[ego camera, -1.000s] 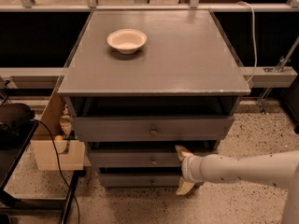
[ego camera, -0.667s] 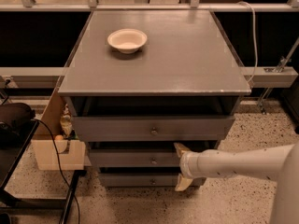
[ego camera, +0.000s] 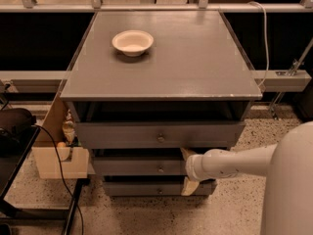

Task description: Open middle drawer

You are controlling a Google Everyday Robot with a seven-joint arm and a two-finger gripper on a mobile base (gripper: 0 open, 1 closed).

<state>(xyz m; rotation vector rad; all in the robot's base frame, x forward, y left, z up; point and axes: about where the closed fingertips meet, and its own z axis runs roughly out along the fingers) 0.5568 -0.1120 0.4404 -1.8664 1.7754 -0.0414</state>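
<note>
— Where is the grey flat-fronted wooden middle drawer (ego camera: 139, 167)?
— Second of three, beneath the wider grey top drawer (ego camera: 122, 134); it looks barely out, if at all.
— And the white two-finger gripper (ego camera: 188, 171)?
— At its right end; fingers (ego camera: 187, 153) spread above and below the front, clasping nothing; the whole pull seems left.
</note>
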